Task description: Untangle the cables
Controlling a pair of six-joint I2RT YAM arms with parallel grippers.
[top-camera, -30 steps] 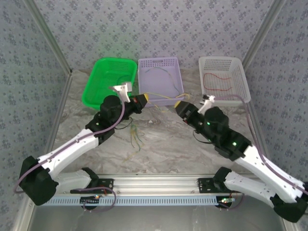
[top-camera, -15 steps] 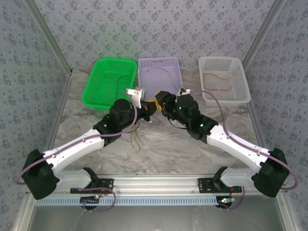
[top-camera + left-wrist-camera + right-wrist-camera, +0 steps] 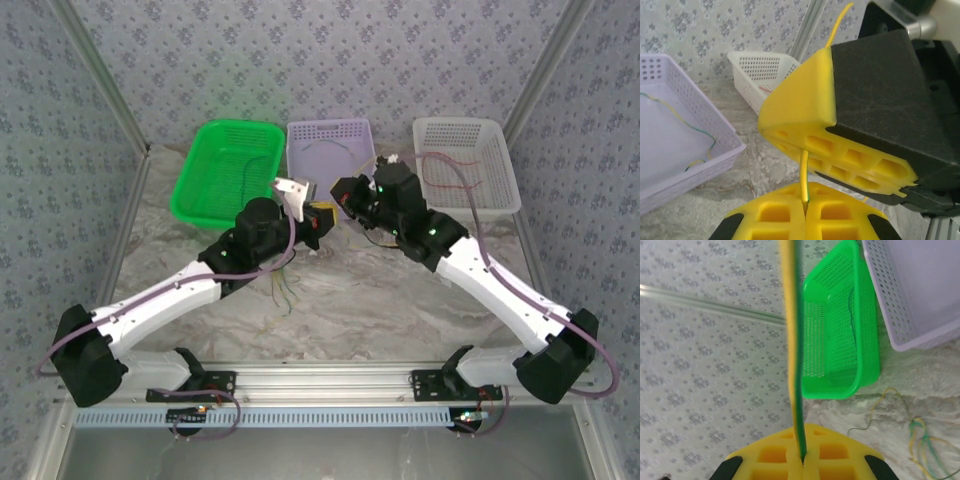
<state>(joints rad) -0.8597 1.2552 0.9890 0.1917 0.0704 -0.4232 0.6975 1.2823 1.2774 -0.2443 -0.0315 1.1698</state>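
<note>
Whereas a second ago the right arm reached to a short way right of the left fingers with its fingers parted, the right fingers point(image 3: 802, 460) are now pressed together on a yellow-green cable point(image 3: 791, 340) that runs straight up from their tips. That arm has swung in toward the middle, and its fingers point(image 3: 345, 194) now sit just beside the left fingers point(image 3: 322, 214), in front of the near rim of the purple basket point(image 3: 330, 127). The left fingers point(image 3: 805, 222) have stayed clamped on the same cable point(image 3: 804, 175), and only a short stretch of it now shows between the two.

Three baskets line the far edge of the surface point(image 3: 400, 310): the green basket point(image 3: 225, 165) toward the far left corner, the purple one in the middle, the white basket point(image 3: 465, 125) toward the far right corner. A red cable point(image 3: 450, 165) lies in the white basket, and another thin cable point(image 3: 345, 152) lies in the purple one. The loose cables point(image 3: 283, 285) lie in a bunch near the middle of the surface, beside the left forearm. Bare surface stretches between the two arms toward the near edge and along the left edge.
</note>
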